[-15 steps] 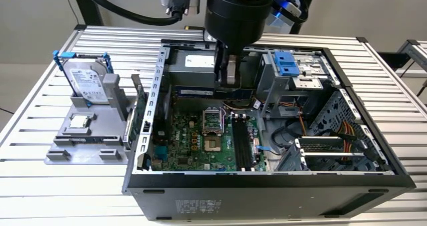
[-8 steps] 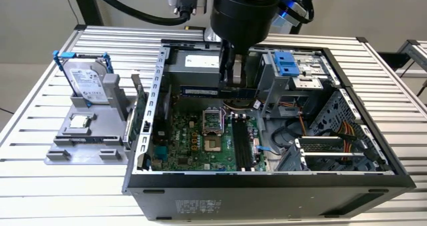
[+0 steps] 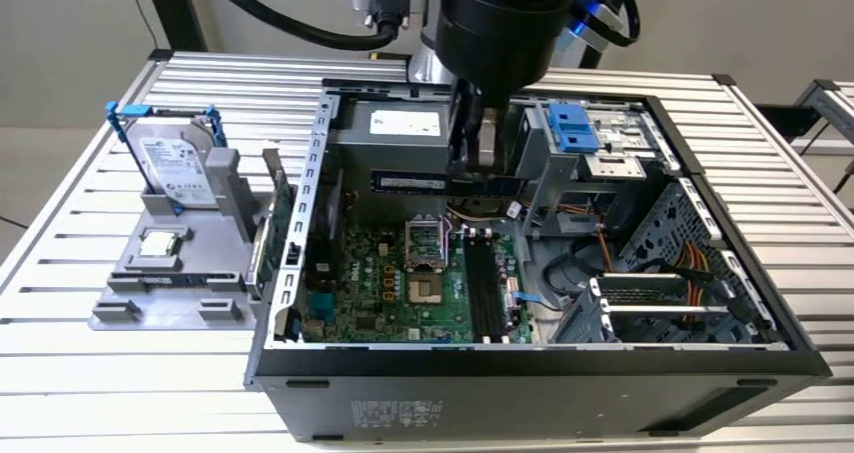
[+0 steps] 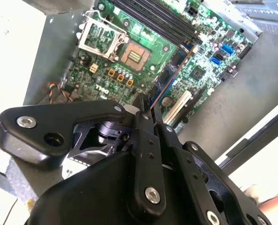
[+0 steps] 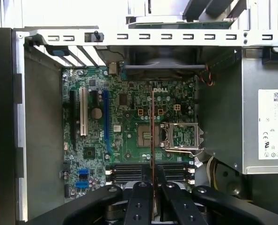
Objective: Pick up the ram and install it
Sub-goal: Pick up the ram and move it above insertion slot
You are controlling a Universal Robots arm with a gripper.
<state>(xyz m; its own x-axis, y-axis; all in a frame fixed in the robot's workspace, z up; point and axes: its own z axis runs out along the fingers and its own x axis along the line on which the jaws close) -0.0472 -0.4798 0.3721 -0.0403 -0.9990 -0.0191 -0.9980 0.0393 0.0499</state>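
Note:
The ram is a long thin dark stick with a row of chips, hanging level above the motherboard inside the open computer case. My gripper is shut on it with the stick reaching out on both sides of the fingers. In both wrist views the ram shows edge-on as a thin line running out from between the black fingers. The black memory slots lie on the board below, apart from the stick.
The case walls and a drive cage close in around the arm. A processor socket sits beside the slots. On the exterior view's left a grey stand carries a hard drive and a square chip.

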